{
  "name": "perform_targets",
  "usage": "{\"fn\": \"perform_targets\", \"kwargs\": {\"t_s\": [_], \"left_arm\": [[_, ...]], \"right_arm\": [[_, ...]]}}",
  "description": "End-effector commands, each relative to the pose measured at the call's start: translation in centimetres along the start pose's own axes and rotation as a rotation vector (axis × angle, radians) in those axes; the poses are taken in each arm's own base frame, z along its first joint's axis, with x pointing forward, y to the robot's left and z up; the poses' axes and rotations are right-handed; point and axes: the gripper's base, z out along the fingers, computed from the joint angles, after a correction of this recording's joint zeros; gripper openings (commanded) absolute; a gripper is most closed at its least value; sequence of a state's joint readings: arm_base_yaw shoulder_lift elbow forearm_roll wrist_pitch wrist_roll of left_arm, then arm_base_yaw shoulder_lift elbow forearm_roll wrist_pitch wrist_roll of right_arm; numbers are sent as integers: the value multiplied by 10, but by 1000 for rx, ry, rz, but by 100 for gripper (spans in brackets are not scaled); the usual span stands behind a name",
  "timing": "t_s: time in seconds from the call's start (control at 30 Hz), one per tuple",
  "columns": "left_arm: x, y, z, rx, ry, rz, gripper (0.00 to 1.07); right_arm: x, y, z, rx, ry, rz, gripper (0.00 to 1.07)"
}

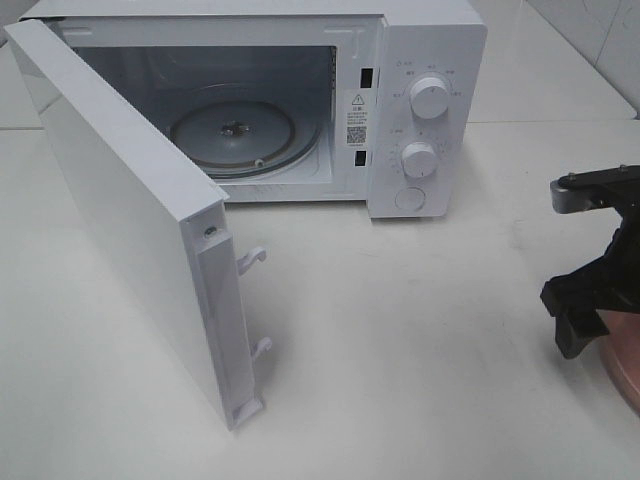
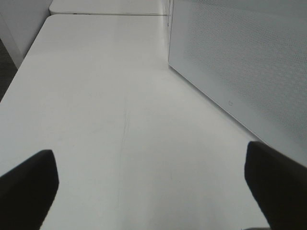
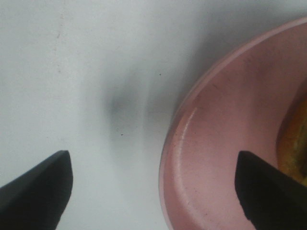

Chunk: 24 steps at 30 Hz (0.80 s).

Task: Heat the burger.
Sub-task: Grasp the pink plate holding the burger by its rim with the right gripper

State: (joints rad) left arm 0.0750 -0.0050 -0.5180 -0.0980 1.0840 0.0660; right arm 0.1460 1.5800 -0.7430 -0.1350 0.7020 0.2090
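From the high camera I see the door [image 1: 120, 220] swung wide open on the left, and the microwave [image 1: 430, 60] behind it with its glass turntable [image 1: 240, 135] bare, so I judge the opening step done and the loading not yet begun. The burger [image 3: 293, 143] is nowhere near the cavity: only a golden-brown sliver of it shows in the right wrist view, sitting on the pink plate [image 3: 206, 158] far out at the right edge of the table [image 1: 400, 350], well apart from the oven. By my reckoning, what is left is most of the job: pick up the burger, set it on the turntable, shut the door and turn the knobs [image 1: 428, 97]. As for the arms, the left gripper [image 2: 151, 165] is out of the high view; its own camera shows it low over bare table just beside the door's mesh panel, fingers spread wide and holding nothing. The right gripper [image 3: 154, 167] hangs over the near rim of the plate, pointing down, fingers equally wide and empty, one fingertip above the table and the other above the plate, with the burger just beyond it.
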Motion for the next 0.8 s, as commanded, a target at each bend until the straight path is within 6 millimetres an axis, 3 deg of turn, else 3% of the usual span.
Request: {"fn": "perform_targets", "kwargs": {"t_s": [0.03,0.3,0.5,0.7,0.73,0.8], "left_arm": [[-1,0,-1,-1,-17,-2,98],[-1,0,-1,-1,-17,-2,98],[-1,0,-1,-1,-17,-2,98],[-1,0,-1,-1,-17,-2,98],[-1,0,-1,-1,-17,-2,98],[-1,0,-1,-1,-17,-2,98]], "right_arm": [[6,-1,14,1,23,-14,87],[14,1,40,-5,35,-15,86],[13,2,42,-8,28,-15,83],[12,0,42,13,21,-21,65],[13,-1,42,24,22,-13,56],[12,-1,42,28,21,-7,50]]}}
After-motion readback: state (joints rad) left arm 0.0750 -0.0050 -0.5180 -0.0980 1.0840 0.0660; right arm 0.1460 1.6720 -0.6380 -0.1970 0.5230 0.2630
